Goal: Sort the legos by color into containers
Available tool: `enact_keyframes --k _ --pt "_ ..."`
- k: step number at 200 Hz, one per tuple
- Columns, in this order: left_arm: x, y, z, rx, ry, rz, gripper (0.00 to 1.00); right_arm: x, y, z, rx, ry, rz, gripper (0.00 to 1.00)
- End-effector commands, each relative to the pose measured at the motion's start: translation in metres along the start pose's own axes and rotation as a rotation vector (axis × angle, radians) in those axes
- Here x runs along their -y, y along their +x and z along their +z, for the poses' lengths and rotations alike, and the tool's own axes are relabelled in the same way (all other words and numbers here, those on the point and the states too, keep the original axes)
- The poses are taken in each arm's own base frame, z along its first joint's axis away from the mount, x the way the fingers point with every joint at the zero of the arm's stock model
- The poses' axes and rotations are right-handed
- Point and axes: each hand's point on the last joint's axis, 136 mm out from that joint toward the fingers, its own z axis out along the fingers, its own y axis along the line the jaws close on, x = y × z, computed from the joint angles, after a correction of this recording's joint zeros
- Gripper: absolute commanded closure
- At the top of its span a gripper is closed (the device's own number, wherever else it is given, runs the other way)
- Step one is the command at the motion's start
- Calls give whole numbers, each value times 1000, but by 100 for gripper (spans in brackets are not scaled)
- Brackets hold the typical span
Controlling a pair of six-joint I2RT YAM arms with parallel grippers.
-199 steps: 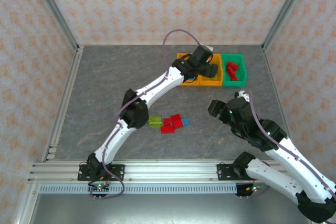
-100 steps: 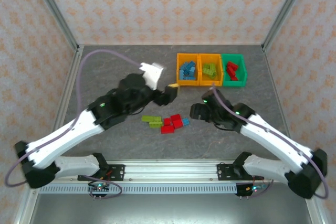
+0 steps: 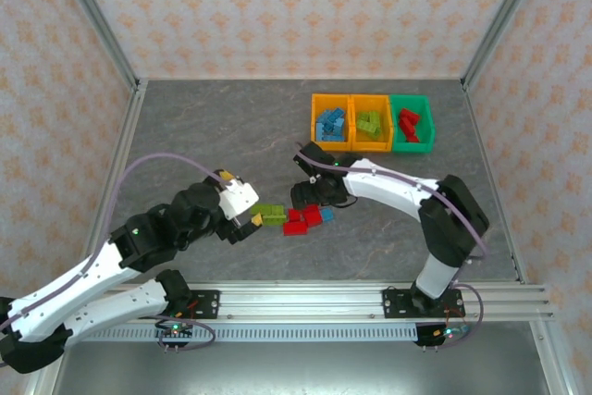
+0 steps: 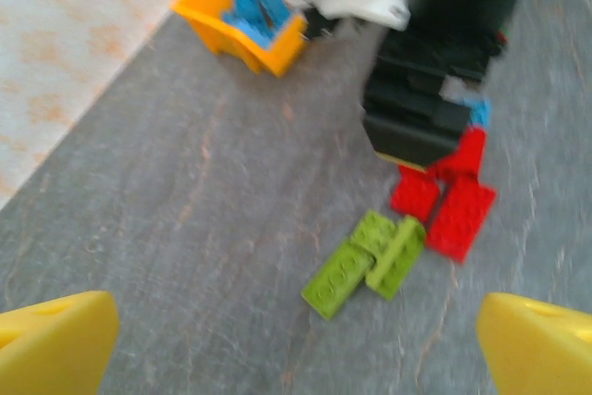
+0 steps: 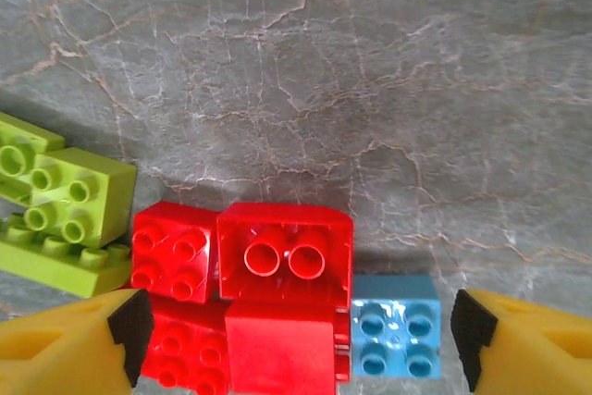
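L gripper (image 4: 296, 344): jaws standing wide apart, holding nothing, yellow fingertips (image 4: 55, 339) showing at both lower corners of its wrist view. Green trio (image 4: 370, 261) lying on table (image 4: 166, 228) just ahead of it, roughly centred btwn the fingers, touching neither. The three lime bricks are lying side by side, touching, two of them studs up, one on its side. Red cluster (image 4: 460, 219) sitting right behind the trio, farther from L gripper, w/ R arm (image 3: 398, 187) reaching in over it.

R gripper (image 5: 296, 344): pointing down at the table, jaws apart, clamping nothing. Red cluster lying directly under it btwn the fingers, bricks packed tight and touching (exact count hard to tell, they're overlapping). Blue brick (image 5: 396, 326) touching the cluster's edge, inside the jaws, a small gap showing btwn it and the nearer finger pad (image 5: 467, 344). Green trio lying by the other finger, just beside the cluster, at the edge of that wrist view.

Bins (image 3: 351, 147): sitting in a row well apart from both grippers, beyond R gripper toward the far side of the table. Blue legos (image 3: 330, 124) lying in the end orange bin (image 3: 315, 127), green legos (image 3: 371, 123) in the mid orange bin (image 3: 372, 146), red legos (image 3: 409, 124) in the green bin (image 3: 414, 146).
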Motion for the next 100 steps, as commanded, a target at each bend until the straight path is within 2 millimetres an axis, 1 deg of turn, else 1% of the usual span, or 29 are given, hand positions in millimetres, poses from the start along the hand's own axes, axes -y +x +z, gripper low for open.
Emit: enact_keyframes --k 1,19,48,81,100 --pt "14 15 7 -54 63 117 0 -4 -1 7 -25 2 -38 18" --pt "16 22 11 -65 61 127 0 -6 3 18 -54 -3 -33 20" --pt "17 20 8 -31 62 124 0 -12 1 28 -61 -28 -17 23" --pt "17 20 7 -16 59 120 0 -10 3 39 -86 -12 -6 27" --pt "19 20 7 -15 68 120 0 -5 4 45 -94 16 0 33"
